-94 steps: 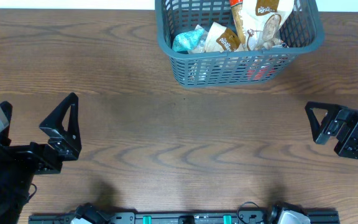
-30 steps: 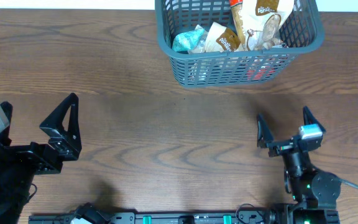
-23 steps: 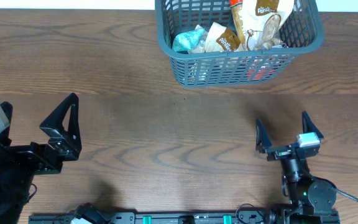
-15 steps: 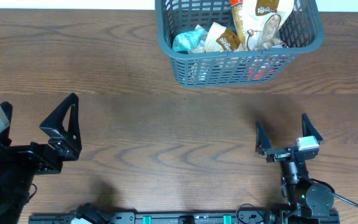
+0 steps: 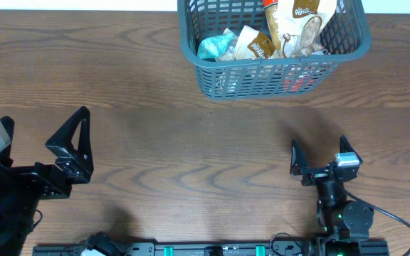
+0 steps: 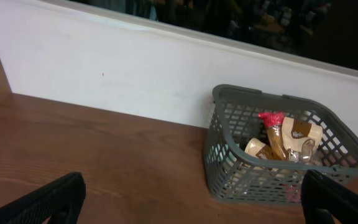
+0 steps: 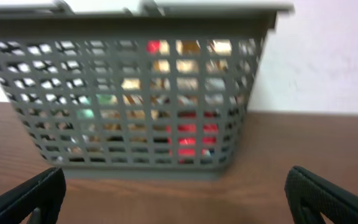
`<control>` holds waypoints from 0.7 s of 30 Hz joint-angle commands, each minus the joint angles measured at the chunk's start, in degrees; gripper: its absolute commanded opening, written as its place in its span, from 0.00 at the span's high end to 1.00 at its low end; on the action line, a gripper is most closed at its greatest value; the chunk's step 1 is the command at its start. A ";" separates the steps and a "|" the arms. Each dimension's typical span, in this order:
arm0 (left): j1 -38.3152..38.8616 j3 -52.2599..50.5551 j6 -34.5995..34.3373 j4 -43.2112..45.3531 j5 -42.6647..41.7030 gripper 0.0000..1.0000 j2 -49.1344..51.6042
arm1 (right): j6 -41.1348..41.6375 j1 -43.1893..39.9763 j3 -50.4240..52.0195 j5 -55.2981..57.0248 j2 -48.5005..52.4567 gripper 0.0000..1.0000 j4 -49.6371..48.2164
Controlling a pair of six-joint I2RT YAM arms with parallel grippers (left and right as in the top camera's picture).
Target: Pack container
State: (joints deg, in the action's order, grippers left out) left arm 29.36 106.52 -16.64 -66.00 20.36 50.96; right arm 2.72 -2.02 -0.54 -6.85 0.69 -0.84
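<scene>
We log left gripper [image 6: 194, 196] and right gripper [image 5: 317, 149] spread wide; overhead shows snack packets [image 5: 256, 44] inside the container [image 5: 262, 80], the right wrist only colours through its lattice.

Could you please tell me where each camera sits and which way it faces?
Overhead: above the table, looking straight down on the basket, left gripper and right gripper.
Left wrist: high on the left, looking across the table to the basket; fingers in bottom corners.
Right wrist: low, facing the basket's side head-on; fingers in bottom corners.
Shared: all show the basket.
</scene>
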 commanded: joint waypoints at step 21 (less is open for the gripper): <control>-0.04 -0.15 0.31 0.02 0.74 0.01 0.22 | -2.60 0.42 0.22 4.07 -0.39 0.01 4.90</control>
State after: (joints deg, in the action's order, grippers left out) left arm 29.36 106.52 -16.64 -66.02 20.36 50.96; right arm 0.99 -2.02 -0.43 -3.51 0.69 3.68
